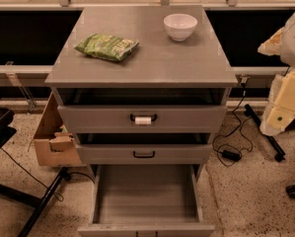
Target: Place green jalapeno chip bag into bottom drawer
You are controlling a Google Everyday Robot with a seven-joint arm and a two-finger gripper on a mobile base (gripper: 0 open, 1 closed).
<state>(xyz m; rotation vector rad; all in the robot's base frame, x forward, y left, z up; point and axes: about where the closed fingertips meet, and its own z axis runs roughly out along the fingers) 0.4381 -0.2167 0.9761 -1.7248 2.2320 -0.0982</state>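
**Bag up top, drawer open below**

Nearest the camera, the bottom drawer (146,196) stands pulled out. The gripper (285,100) hangs at the right edge, off the cabinet's side and above its top. Its fingers are apart. Farther back, on the surface (157,65), the chip bag (107,46) lies toward the left, long axis running left to right. It sits below and well left of the gripper, with the bowl (180,26) closer to the gripper's side.
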